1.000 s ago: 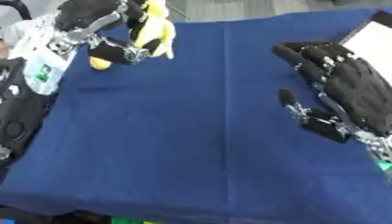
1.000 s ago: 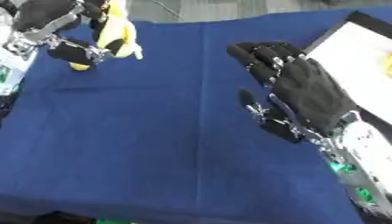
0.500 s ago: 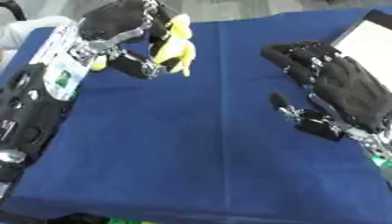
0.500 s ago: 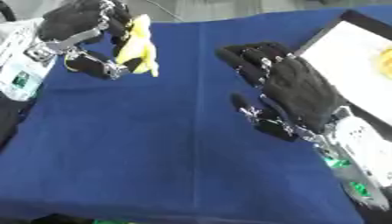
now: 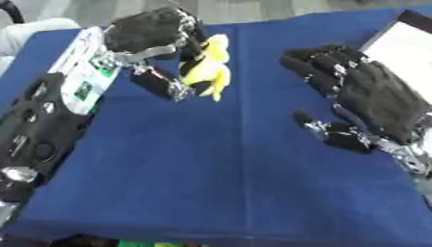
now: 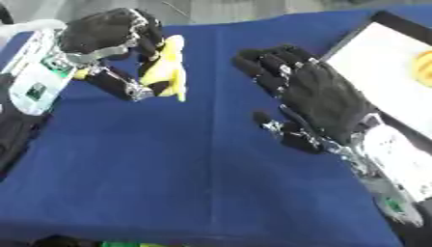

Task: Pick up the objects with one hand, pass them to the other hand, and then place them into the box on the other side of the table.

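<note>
In the left eye view the left hand (image 5: pixel 156 36) has its fingers curled round a yellow banana-like object (image 5: pixel 209 65), held above the blue table (image 5: pixel 211 169) just left of centre, while the right hand (image 5: pixel 371 99) waits to its right with fingers spread. In the right eye view the white box (image 6: pixel 384 72) shows at far right with an orange thing (image 6: pixel 422 67) inside; the handover seems in hand, and next the object must meet the right palm

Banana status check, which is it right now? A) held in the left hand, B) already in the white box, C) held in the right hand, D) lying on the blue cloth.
A: the left hand has its fingers curled round the yellow banana above the blue cloth, while the right hand is open and apart from it, holding nothing.
</note>
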`<state>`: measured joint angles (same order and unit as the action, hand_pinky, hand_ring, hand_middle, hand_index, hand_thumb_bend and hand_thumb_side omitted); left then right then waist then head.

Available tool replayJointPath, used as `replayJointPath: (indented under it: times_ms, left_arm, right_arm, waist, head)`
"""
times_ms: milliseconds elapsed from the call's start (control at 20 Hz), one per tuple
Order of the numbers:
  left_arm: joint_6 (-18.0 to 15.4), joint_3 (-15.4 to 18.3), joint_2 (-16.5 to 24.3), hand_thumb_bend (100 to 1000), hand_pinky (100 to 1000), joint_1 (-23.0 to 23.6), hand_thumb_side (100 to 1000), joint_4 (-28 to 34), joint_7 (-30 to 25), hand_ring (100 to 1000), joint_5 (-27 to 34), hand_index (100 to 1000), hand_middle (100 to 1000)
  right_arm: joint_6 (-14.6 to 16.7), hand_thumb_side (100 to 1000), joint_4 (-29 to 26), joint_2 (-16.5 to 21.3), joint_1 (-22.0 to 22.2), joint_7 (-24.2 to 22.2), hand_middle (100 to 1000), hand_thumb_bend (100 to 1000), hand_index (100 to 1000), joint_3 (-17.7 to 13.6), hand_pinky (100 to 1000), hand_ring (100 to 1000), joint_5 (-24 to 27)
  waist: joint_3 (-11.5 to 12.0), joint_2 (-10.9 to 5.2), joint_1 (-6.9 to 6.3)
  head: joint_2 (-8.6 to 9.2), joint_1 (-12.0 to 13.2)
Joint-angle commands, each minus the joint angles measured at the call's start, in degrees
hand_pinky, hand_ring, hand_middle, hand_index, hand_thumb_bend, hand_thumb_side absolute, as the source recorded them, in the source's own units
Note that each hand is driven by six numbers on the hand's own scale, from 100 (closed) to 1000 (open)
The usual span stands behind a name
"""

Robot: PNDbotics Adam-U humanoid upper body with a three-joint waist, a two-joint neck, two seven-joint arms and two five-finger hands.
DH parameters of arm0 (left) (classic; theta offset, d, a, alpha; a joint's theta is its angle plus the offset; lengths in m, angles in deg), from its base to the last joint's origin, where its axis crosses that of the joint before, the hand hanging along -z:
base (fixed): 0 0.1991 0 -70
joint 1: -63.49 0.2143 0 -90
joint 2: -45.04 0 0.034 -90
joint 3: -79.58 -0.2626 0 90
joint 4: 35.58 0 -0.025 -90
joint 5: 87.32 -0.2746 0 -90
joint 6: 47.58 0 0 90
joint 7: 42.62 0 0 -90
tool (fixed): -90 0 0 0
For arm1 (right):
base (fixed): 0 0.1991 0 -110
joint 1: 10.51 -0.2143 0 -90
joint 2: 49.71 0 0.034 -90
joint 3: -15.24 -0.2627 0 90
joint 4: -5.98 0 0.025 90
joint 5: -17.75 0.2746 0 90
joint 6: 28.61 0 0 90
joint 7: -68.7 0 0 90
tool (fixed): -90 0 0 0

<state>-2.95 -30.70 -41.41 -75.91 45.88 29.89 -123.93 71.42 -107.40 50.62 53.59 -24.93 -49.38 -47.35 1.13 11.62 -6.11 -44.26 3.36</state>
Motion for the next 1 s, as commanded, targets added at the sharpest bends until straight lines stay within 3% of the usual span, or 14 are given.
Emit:
replayJointPath:
  times_ms: [50,1000]
  left_arm:
    - [-0.54,-0.60,-0.06,100,535,-1.60,250,1.26,-2.23,277,1.94,275,213]
    - [-0.25,-3.93,-6.29,100,525,-4.66,248,1.69,-13.25,270,11.65,265,208]
  right_arm:
    - [0.46,128,-1.22,1.03,-1.14,0.22,910,369,1000,-0.15,850,845,-0.90]
    - [1.52,122,-1.22,0.19,-2.08,0.87,902,382,1000,0.56,850,835,-1.69]
  waist:
    - [0.11,-1.37,0.27]
    - [0.03,-1.38,0.44]
  head:
    - [0.15,-0.30]
    - [0.15,-0.51]
